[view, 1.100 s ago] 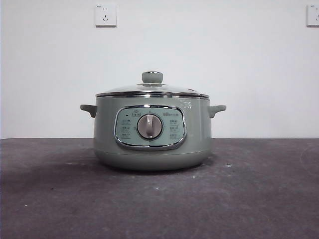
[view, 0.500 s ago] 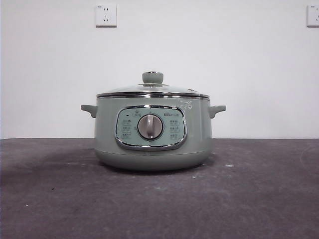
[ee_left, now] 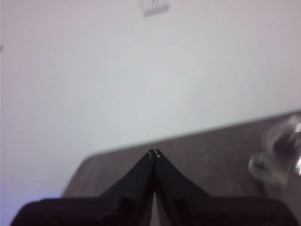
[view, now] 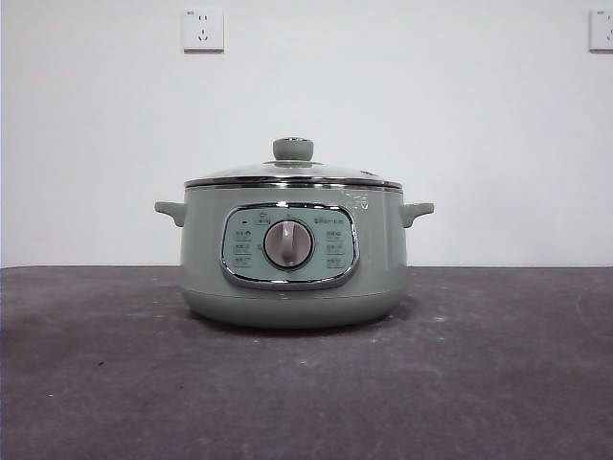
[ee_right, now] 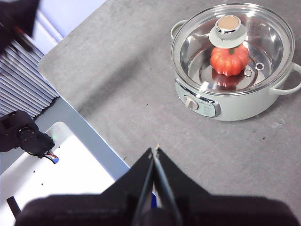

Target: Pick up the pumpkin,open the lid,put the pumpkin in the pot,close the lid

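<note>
The sage-green pot (view: 293, 254) stands in the middle of the dark table with the glass lid (view: 292, 173) seated on its rim, knob (view: 293, 149) up. Through the glass in the right wrist view, the orange-red pumpkin (ee_right: 229, 60) lies inside the pot (ee_right: 235, 101) under the lid (ee_right: 263, 42). My right gripper (ee_right: 155, 151) hangs high over the table, well away from the pot, shut and holding nothing. My left gripper (ee_left: 154, 153) is also shut and holding nothing, raised near the table's edge, with a blurred piece of the lid (ee_left: 282, 146) at the frame's side. Neither arm shows in the front view.
Grey table (view: 479, 383) stretches around the pot, with a white wall behind carrying two sockets (view: 203, 29). In the right wrist view the table's edge (ee_right: 70, 89) borders a white base with a black fixture (ee_right: 23, 134).
</note>
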